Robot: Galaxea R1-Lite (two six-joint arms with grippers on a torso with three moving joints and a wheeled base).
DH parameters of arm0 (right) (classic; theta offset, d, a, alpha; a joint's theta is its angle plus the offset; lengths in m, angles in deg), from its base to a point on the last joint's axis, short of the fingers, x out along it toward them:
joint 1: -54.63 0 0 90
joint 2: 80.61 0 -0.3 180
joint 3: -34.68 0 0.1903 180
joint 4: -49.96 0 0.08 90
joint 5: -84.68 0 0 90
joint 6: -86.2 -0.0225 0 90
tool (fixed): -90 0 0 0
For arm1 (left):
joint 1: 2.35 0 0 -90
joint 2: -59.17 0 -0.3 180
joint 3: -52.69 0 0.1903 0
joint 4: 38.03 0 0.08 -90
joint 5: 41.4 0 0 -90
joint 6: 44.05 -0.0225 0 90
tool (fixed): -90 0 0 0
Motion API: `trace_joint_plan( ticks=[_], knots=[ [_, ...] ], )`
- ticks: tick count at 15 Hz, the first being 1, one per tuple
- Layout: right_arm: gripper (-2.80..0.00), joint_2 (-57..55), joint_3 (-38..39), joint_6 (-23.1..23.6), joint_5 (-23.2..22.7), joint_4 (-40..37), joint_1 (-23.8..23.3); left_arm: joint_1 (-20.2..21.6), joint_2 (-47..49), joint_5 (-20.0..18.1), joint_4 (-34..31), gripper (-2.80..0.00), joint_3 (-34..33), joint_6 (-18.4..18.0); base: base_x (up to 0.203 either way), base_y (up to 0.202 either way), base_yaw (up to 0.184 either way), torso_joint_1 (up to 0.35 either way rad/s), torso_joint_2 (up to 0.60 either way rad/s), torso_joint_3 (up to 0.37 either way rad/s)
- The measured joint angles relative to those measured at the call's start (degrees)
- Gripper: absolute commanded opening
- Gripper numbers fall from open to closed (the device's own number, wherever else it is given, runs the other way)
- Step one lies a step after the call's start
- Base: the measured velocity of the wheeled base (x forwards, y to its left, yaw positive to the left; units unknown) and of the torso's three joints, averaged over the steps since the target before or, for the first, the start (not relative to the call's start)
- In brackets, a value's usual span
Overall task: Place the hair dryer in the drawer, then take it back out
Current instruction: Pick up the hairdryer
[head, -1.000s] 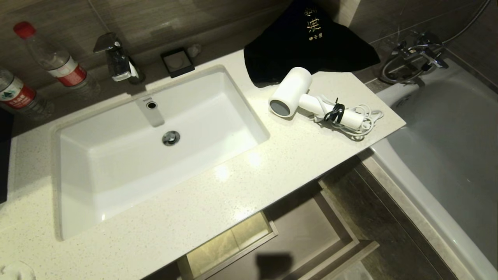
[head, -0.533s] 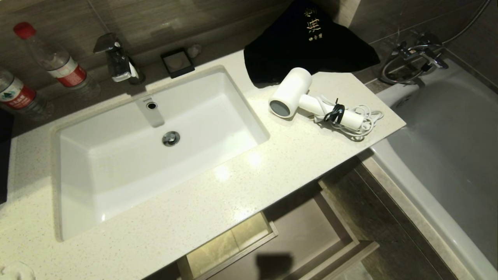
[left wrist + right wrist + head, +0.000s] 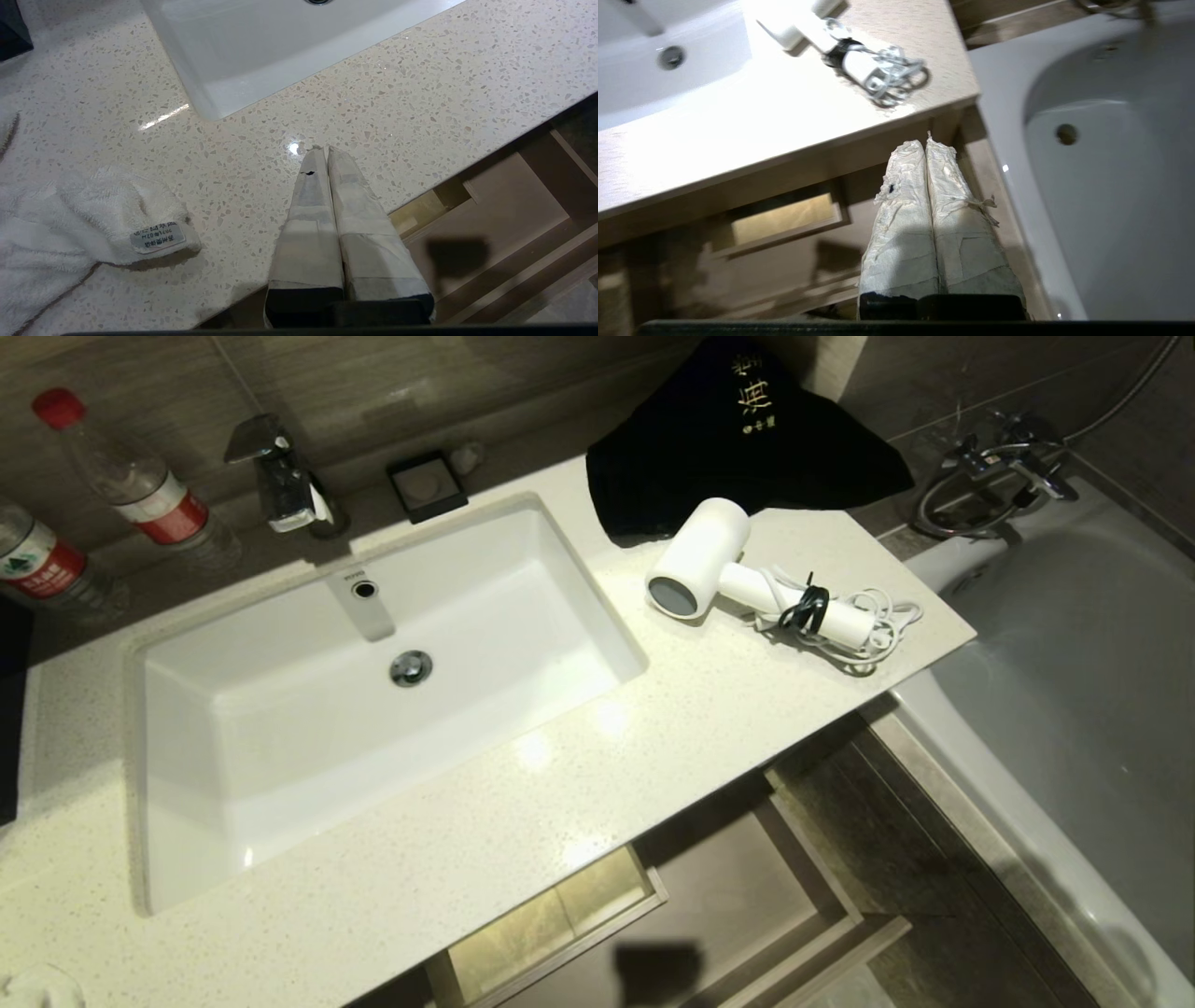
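Since the hair dryer [image 3: 702, 560] is lying on the countertop [image 3: 523, 803] near its far right corner, just in front of a black cloth [image 3: 747, 429], nothing of the task looks done yet. The drawer [image 3: 747, 896] is pulled open under the counter's front edge, toward the right end, and what shows of it has nothing in it. So it's all left to do: grab the dryer, put it in the drawer, then fish it back out.

Neither arm shows up in the head view. The right gripper [image 3: 926, 144] has its taped fingers pressed together, holding nothing, hanging out in front of the counter's right end over the open drawer, with the dryer's handle and bundled cord up on the counter beyond it. The left gripper [image 3: 321, 150] is pinched together too, empty, sitting over the front edge of the counter near a white towel [image 3: 70, 224].

Writing-wise: the black cloth has gold characters on it, not really readable. Two water bottles [image 3: 140, 485] with red labels stand at the far left corner, text too small to make out. The towel has a little grey tag [image 3: 158, 237] with print that can't be read either.
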Motion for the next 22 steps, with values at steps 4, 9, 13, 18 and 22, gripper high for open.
trace_joint_plan(
  ticks=[4,9,13,18,22],
  knots=[
    [-2.80,-20.16,-18.26,1.62,-6.67,-15.35,7.47,0.00,0.00,0.00,0.05,-2.80,0.00,0.00,0.000,0.000,0.000,0.000,0.00,0.000],
    [-2.80,-31.52,-22.64,17.92,-16.45,-27.69,8.57,0.00,0.00,0.00,0.06,-2.80,0.02,0.00,0.000,0.000,0.000,0.000,0.00,0.000],
    [0.00,-38.59,-26.72,23.22,-11.89,-28.96,5.51,0.00,0.00,0.00,0.06,-2.80,0.02,0.00,0.000,0.000,0.000,0.000,0.00,0.000],
    [0.00,-49.25,-33.16,25.75,6.33,-19.10,8.01,0.00,0.00,0.00,0.06,-2.80,0.02,0.00,0.000,0.000,0.000,0.000,0.01,0.009],
    [0.00,-53.50,-31.28,31.85,-4.36,-9.53,9.66,0.00,0.00,-0.02,0.05,-2.80,0.02,0.00,0.000,0.000,0.000,-0.013,0.04,0.024]
  ],
)
